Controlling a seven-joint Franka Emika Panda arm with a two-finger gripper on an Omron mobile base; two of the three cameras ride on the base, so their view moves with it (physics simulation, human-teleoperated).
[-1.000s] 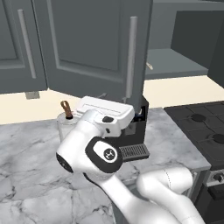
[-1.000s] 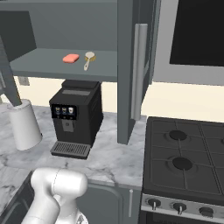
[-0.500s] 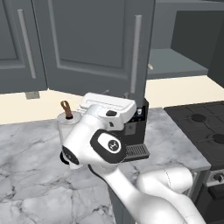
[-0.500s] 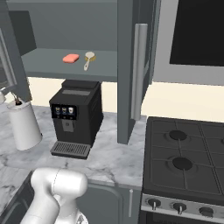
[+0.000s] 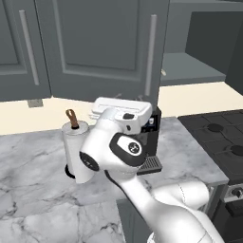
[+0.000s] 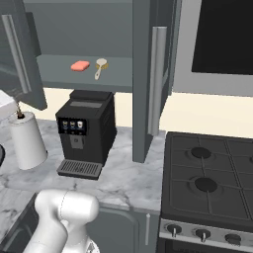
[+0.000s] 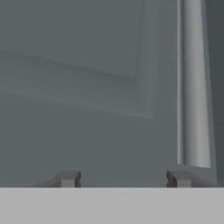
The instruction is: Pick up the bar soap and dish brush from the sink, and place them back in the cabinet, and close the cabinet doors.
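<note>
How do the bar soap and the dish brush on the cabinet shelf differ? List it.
Colour: the bar soap is salmon-orange; the dish brush is cream-tan.
Shape: the bar soap is a flat rounded block; the dish brush has a round head and a thin pale handle.
Length: the dish brush runs slightly longer than the bar soap.
Shared: both lie side by side, apart, on the shelf of the open cabinet.

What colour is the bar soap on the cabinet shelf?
Salmon orange; the soap shows best in the right base view, beside the brush.
</note>
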